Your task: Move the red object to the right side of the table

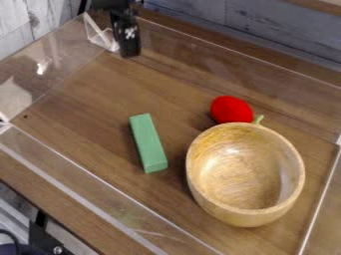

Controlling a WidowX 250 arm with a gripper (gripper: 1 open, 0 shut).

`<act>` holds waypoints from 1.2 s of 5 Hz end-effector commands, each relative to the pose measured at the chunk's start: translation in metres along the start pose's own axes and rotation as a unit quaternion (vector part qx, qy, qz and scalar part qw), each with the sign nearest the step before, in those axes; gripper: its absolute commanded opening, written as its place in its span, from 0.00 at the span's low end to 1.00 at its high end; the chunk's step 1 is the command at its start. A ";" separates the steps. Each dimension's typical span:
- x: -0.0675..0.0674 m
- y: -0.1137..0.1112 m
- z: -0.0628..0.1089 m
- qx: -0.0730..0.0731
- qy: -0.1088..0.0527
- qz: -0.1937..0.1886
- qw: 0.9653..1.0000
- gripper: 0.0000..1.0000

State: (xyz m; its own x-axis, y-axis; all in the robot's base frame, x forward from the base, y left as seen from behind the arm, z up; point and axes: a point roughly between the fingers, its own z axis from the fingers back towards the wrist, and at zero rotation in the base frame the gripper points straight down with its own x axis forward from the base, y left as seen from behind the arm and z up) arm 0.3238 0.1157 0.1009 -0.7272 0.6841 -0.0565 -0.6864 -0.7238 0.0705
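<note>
The red object (232,109) is a small rounded bright-red toy with a pale green tip on its right, lying on the table (94,100) just behind the rim of the wooden bowl. My gripper (128,42) hangs at the top left of the view, pointing down over the back-left part of the tabletop, well to the left of the red object and apart from it. Its dark fingers stand open with nothing between them.
A large wooden bowl (245,176) sits at the front right, touching or nearly touching the red toy. A green rectangular block (147,141) lies left of the bowl. Low clear acrylic walls (40,60) border the tabletop.
</note>
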 end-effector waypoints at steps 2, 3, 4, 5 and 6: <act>-0.048 0.036 0.002 -0.012 0.002 -0.219 0.976 1.00; -0.059 0.041 -0.008 -0.002 -0.010 -0.338 0.941 1.00; -0.071 0.049 -0.020 0.008 -0.017 -0.426 0.905 1.00; -0.098 0.061 -0.023 0.010 -0.022 -0.469 0.883 1.00; -0.121 0.074 -0.026 0.013 -0.023 -0.466 0.884 1.00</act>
State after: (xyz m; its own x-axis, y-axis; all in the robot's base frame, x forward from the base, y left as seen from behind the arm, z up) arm 0.3538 -0.0207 0.0660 0.1506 0.9860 -0.0719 -0.9821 0.1575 0.1030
